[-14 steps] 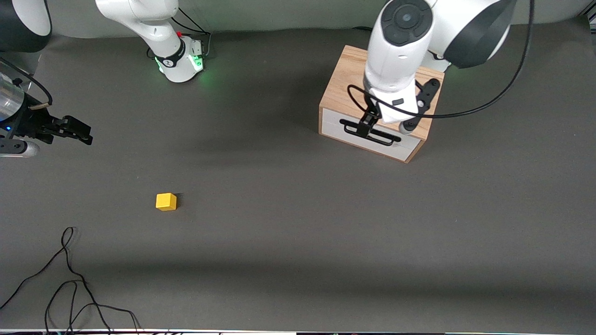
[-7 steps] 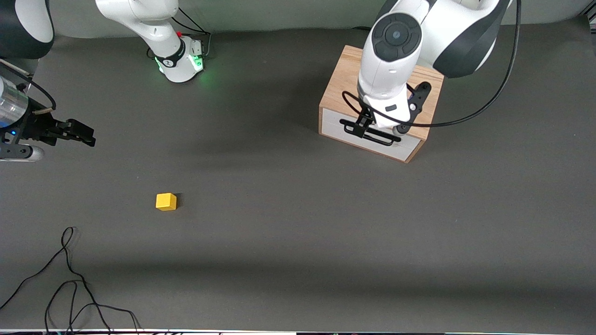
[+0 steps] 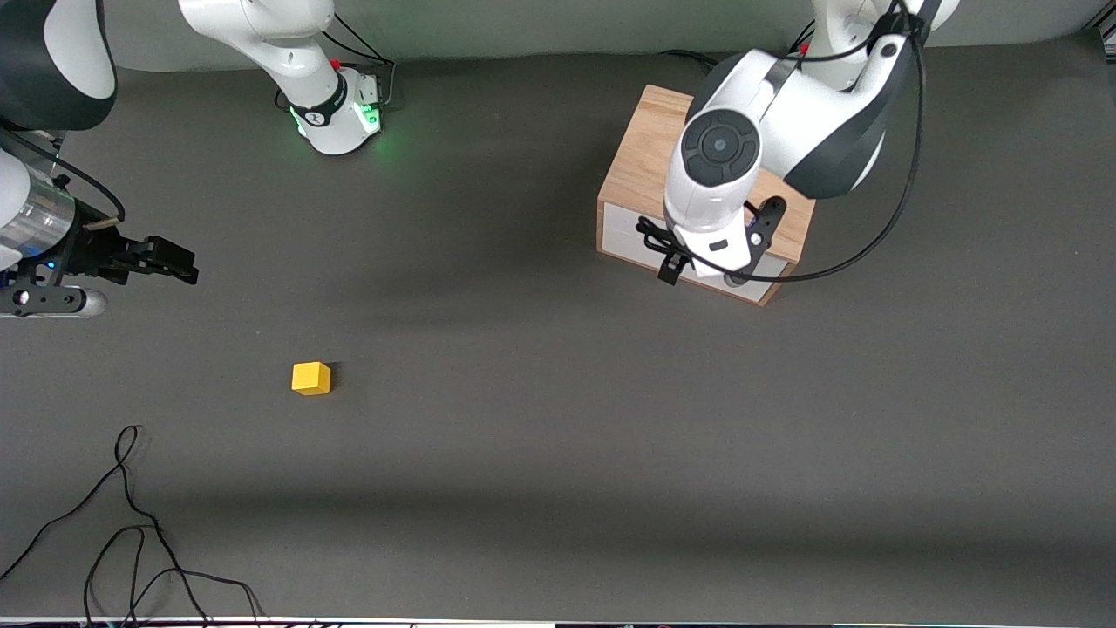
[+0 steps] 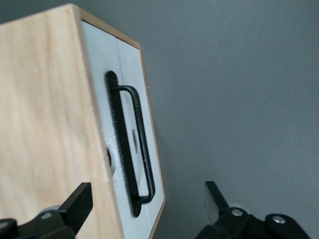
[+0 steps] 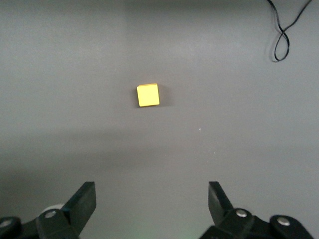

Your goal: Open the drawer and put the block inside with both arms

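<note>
With fingers spread, the left gripper [image 3: 689,266] is hanging over the shut drawer [image 3: 628,240] in the front view's upper right and could miss its black bar handle [image 4: 130,144], while the released right gripper [image 3: 179,262] is waiting above the yellow block [image 3: 311,378] at lower left.

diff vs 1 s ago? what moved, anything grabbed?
Left gripper came down from above the oak-coloured wooden box to in front of the white drawer front's black bar handle, fingers open, nothing gripped. Right gripper crept toward the small yellow cube, open. Cube and shut drawer unmoved.
</note>
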